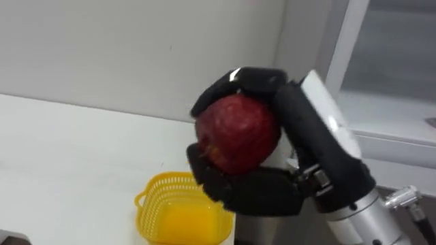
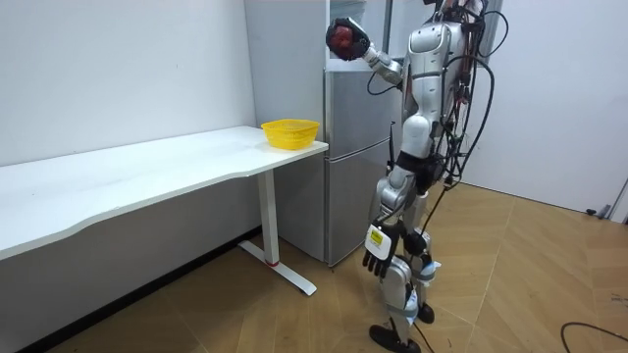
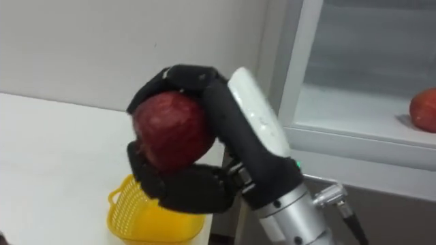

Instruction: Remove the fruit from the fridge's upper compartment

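Bare tabletop (image 1: 68, 156) left of yellow basket (image 1: 178, 207)

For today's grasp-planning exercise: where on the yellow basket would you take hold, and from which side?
I'd grip the yellow basket by the small loop handle on its left rim, coming from the robot's left and above. It stands upright, that loop sticks out clear, and its right rim is hidden behind the right hand, shut on a red apple.

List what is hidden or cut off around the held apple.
Apple: its top and underside, both eye views, covered by the right hand.
Yellow basket: its right rim, both eye views, behind the hand.
Red fruit on the fridge shelf: right eye view, cut by the right edge.
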You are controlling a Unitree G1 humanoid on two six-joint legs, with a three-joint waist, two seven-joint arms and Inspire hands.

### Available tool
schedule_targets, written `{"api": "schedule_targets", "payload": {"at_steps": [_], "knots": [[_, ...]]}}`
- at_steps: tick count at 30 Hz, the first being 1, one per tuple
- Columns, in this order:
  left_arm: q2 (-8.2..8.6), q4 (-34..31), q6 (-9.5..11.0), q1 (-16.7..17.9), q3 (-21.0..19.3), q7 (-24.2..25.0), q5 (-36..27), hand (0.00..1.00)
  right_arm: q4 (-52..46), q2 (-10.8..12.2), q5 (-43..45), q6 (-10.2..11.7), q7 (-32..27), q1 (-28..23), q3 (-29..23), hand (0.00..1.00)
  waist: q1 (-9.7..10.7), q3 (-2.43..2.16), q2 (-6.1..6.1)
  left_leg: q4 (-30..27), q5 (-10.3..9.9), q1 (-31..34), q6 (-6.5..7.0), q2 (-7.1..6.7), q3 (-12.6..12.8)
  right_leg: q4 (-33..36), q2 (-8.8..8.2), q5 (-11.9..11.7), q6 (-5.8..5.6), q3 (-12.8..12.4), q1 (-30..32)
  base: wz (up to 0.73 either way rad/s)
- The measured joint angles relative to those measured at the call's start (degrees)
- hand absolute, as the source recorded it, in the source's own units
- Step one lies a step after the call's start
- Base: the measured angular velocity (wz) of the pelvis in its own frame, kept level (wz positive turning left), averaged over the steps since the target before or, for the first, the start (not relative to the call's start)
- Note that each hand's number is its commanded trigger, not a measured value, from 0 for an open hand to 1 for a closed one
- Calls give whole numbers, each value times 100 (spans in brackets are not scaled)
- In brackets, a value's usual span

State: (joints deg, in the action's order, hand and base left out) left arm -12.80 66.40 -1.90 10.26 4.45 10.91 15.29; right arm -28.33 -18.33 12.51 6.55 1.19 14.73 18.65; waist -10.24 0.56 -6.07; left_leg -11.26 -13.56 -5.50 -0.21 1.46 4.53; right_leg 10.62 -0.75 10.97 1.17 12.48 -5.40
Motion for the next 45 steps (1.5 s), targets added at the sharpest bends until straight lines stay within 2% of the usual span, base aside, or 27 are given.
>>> {"api": "schedule_targets", "payload": {"at_steps": [2,4,6,8,9,10,11,13,14,17,19,23,33,34,36,40,41,42,43,45], "knots": [[-14,9,-4,-74,-27,-6,5,0,416,7,289,9,54,43,88,100,-144,-12,-57,-45,1,112,3,-8,-60,13,-13,-2,-3,74,53,14],[-19,6,-13,-117,-32,-21,-2,0,769,8,436,-92,89,154,157,100,-266,-8,-91,-56,1,152,4,-10,-100,17,-20,-4,-3,163,62,19],[-23,9,-22,-138,-16,-19,-15,0,1138,10,596,-122,95,332,232,100,-297,20,-134,-62,1,218,3,-10,-181,17,-17,-5,0,222,75,20],[-81,13,-35,-205,25,14,-12,0,1876,-12,591,-123,95,735,321,100,-438,-8,-289,-55,44,372,-26,1,-197,34,2,-21,29,217,232,7],[-104,22,-32,-215,23,16,-11,0,2053,-26,592,-131,92,811,323,100,-478,-6,-340,-55,56,407,-33,4,-215,29,6,-27,39,230,253,10],[-158,85,-35,-271,22,18,-5,0,2470,-33,623,-145,86,958,329,100,-571,50,-425,-71,72,445,-41,3,-288,21,5,-31,46,304,253,31],[-209,196,-41,-359,18,19,-4,0,2831,-39,719,-215,81,1028,329,100,-599,67,-505,-158,75,525,-45,0,-373,7,4,-32,47,361,259,37],[-267,243,-60,-423,-22,19,-3,0,3234,-41,850,-307,71,1083,331,100,-642,73,-619,-237,74,636,-46,-8,-487,2,1,-32,47,484,285,36],[-288,248,-58,-435,-58,34,-7,0,3433,-58,905,-300,41,1108,329,100,-705,53,-684,-253,74,705,-46,-14,-523,2,-6,-32,47,525,347,26],[-361,300,-57,-463,-67,78,-57,0,4231,-158,904,-275,-103,1411,526,100,-767,96,-780,-390,74,818,-46,-37,-631,4,-38,-33,46,692,348,25],[-400,300,-59,-481,-96,38,-117,0,4623,-186,904,-287,-150,1510,542,100,-858,93,-818,-405,74,882,-46,-36,-647,15,-76,-32,46,743,395,12],[-435,339,-65,-538,-100,-27,-116,0,5176,-249,897,-288,-352,1660,543,100,-1019,125,-899,-456,78,1052,-48,-37,-652,39,-90,-33,47,813,530,1],[-476,290,-76,-674,-161,-25,-62,0,6440,-290,862,-307,-560,1983,534,100,-1098,163,-1011,-754,83,1487,-41,-29,-709,208,-116,-44,66,992,756,12],[-475,261,-103,-676,-157,-27,-64,0,6542,-290,852,-347,-592,1991,534,100,-1101,177,-1015,-798,82,1546,-41,-31,-727,209,-116,-51,77,1023,779,8],[-476,226,-183,-683,-154,-44,-70,0,6645,-290,828,-429,-622,1993,534,100,-1131,177,-1026,-849,83,1628,-41,-33,-746,216,-117,-62,94,1046,833,4],[-493,208,-200,-700,-155,-81,-72,0,6686,-294,828,-526,-680,2012,533,100,-1166,175,-1030,-900,83,1705,-41,-27,-777,217,-117,-69,104,1063,873,2],[-493,206,-199,-704,-155,-87,-72,0,6687,-296,827,-530,-688,2045,533,44,-1174,175,-1031,-906,83,1717,-42,-25,-783,217,-115,-69,104,1068,879,0],[-491,203,-199,-708,-154,-88,-72,0,6689,-296,827,-532,-688,2068,533,4,-1171,175,-1030,-908,84,1719,-42,-23,-784,217,-115,-69,104,1070,886,0],[-487,200,-199,-713,-154,-96,-72,0,6690,-310,825,-533,-694,2113,533,0,-1174,175,-1030,-913,84,1720,-42,-21,-782,218,-113,-71,107,1068,904,0],[-486,200,-195,-726,-154,-131,-71,0,6689,-342,825,-533,-699,2156,533,0,-1196,174,-1029,-914,85,1731,-44,-22,-784,220,-114,-74,112,1070,912,0]]}}
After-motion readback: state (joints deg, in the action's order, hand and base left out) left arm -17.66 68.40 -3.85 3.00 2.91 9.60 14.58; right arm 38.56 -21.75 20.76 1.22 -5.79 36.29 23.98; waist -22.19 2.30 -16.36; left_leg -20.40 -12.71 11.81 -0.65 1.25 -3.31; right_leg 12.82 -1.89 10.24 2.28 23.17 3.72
